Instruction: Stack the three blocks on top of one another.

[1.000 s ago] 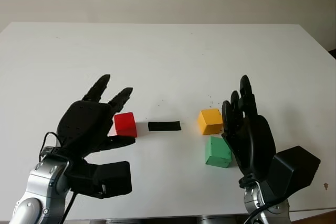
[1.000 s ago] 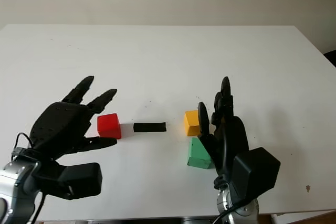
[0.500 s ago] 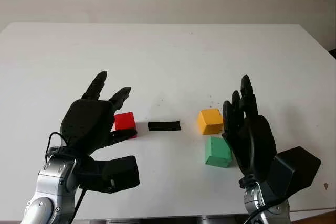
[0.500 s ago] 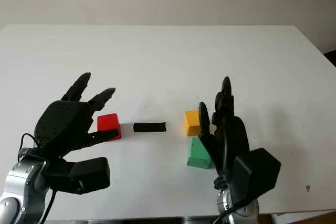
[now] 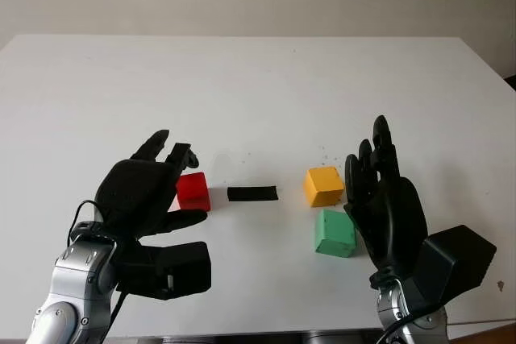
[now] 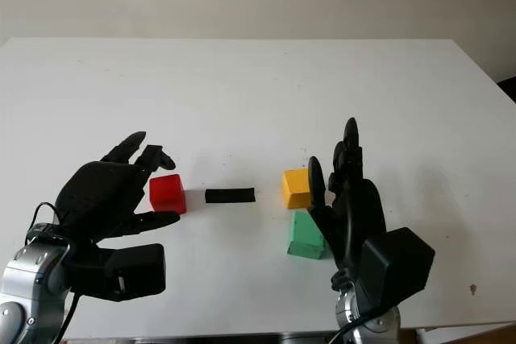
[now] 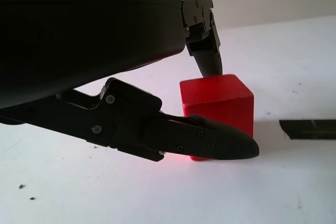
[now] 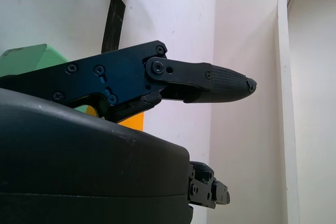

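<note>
A red block [image 5: 193, 190] sits on the white table [image 5: 258, 86], left of centre. My left hand [image 5: 184, 183] is right beside it, open. Its fingers [image 7: 207, 51] arch over the block's far top edge and its thumb [image 7: 210, 140] reaches along the near side. I cannot tell whether they touch the red block [image 7: 218, 106]. A yellow block [image 5: 323, 185] lies right of centre with a green block [image 5: 334, 232] just in front of it. My right hand [image 5: 367, 159] stands upright and open, just right of those two blocks and holding nothing.
A short strip of black tape [image 5: 252, 193] lies flat between the red and yellow blocks. The white table stretches wide and bare behind the blocks, with its far edge near the wall.
My left hand's fingers have curled down from a raised pose and now arch over the red block. The right hand and all three blocks have not moved.
</note>
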